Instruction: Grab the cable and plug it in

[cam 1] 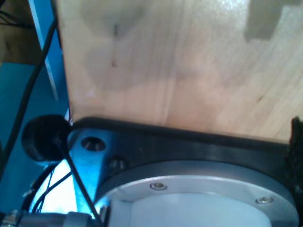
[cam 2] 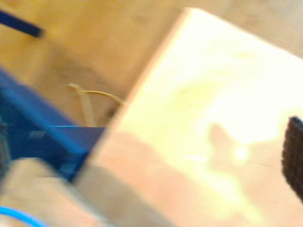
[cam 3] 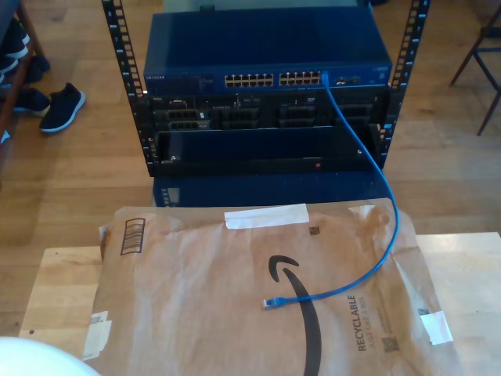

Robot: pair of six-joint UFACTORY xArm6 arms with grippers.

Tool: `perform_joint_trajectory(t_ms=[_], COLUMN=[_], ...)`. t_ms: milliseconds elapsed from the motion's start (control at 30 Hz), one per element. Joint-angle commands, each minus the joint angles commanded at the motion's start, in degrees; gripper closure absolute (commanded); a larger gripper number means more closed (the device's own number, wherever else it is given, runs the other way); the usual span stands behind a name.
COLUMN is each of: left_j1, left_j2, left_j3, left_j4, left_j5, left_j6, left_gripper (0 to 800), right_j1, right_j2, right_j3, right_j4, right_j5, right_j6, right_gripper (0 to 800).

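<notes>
In the exterior view the bright-blue cable (cam 3: 374, 196) has one end plugged into a port (cam 3: 323, 76) of the blue switch (cam 3: 266, 47) in the rack. It runs down onto the table. Its free clear plug (cam 3: 270, 301) lies on a brown paper mailer (cam 3: 196, 305). A dark ribbed fingertip (cam 1: 297, 146) of my first gripper shows over bare wood. A similar fingertip (cam 2: 294, 158) of my second gripper shows over the pale tabletop. Nothing is seen between either gripper's jaws. A thin bright-blue curve (cam 2: 19, 216) is too blurred to identify.
The mailer covers most of the wooden table (cam 3: 63, 274). The black rack (cam 3: 266, 133) stands behind the table on a wood floor. Dark shoes (cam 3: 59, 106) lie at the exterior view's left. The first wrist view looks down on a round grey arm base (cam 1: 199, 194) and black cables (cam 1: 75, 179).
</notes>
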Motion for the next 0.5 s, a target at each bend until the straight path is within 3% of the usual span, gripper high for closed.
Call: perform_joint_trajectory(t_ms=[200, 500], left_j1=[0.0, 0.0], left_j2=[0.0, 0.0], left_j3=[0.0, -0.1], left_j4=[0.0, 0.0], left_j5=[0.0, 0.0], left_j6=[0.0, -0.1], left_gripper=[0, 0], right_j1=[-14.1, -30.4], right_j2=[-10.0, -11.4], right_j3=[7.4, 10.0], right_j4=[0.0, -0.3], right_j5=[10.6, 19.7], right_j6=[-15.3, -28.3], right_gripper=[8, 8])
